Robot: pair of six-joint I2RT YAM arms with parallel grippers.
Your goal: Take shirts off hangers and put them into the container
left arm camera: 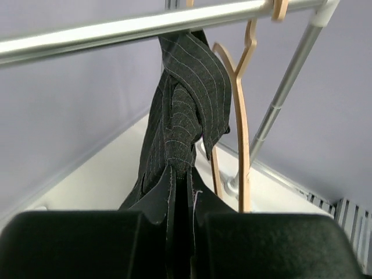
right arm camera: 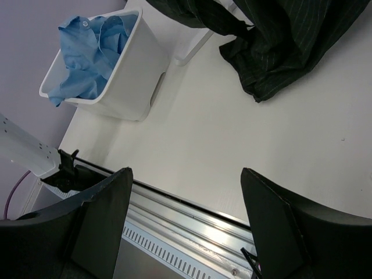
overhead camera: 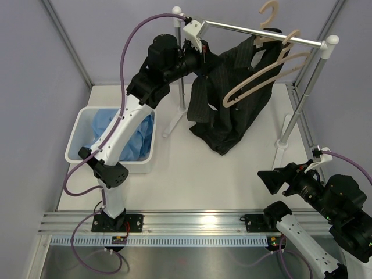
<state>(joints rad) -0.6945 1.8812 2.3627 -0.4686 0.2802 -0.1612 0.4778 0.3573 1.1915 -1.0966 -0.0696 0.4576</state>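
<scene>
Black pinstriped collared shirt (overhead camera: 229, 110) looks soft and light, sagging beside a slim beige wooden hanger (overhead camera: 264, 72); left pincer (left arm camera: 181, 226) clenches fabric below the collar, right pincer (right arm camera: 183, 203) stands released.

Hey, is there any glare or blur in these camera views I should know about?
Top external: a bright glare patch on the metal rail at the near edge. Left wrist: the tool's fingers are dark and soft, the black shirt sharp. Right wrist: fingers soft-edged, the container crisp.
</scene>
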